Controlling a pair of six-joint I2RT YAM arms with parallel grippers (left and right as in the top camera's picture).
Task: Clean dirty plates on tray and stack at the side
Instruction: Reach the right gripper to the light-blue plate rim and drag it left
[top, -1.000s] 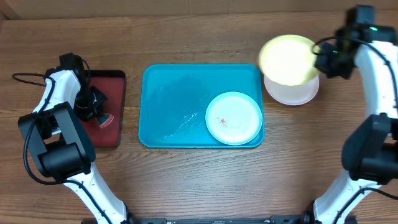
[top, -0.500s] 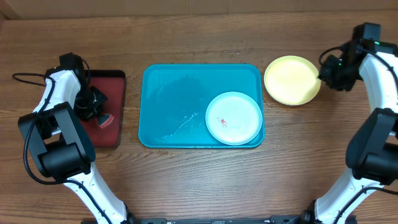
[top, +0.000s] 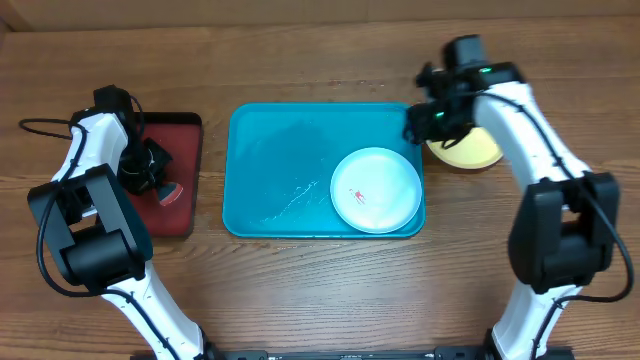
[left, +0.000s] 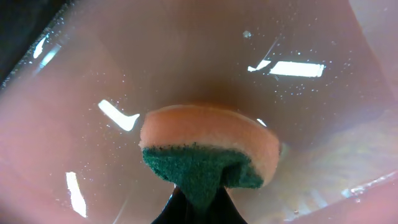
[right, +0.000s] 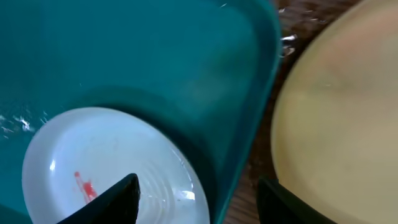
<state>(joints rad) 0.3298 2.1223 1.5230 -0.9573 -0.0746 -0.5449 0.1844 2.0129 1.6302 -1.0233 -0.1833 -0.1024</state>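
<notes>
The teal tray (top: 270, 170) lies mid-table. A pale plate (top: 376, 190) with a small red smear rests in its front right corner. A yellow-green plate (top: 470, 152) lies on the table just right of the tray, partly under my right arm. My right gripper (top: 420, 128) hovers open over the tray's right rim (right: 249, 112), with the smeared plate (right: 93, 168) by one finger and the yellow-green plate (right: 342, 124) by the other; nothing is between them (right: 198, 199). My left gripper (left: 198, 202) is shut on an orange sponge with a green scrub pad (left: 208, 149).
A small dark red tray (top: 180, 135) sits left of the teal tray, and my left gripper (top: 160, 188) holds the sponge over its wet surface. Water streaks lie on the teal tray's floor (top: 290, 200). Bare wooden table surrounds both trays.
My right gripper set the yellow-green plate down on a white plate beside the tray, opened, and swung left to the tray's right rim. The left arm has not moved.
</notes>
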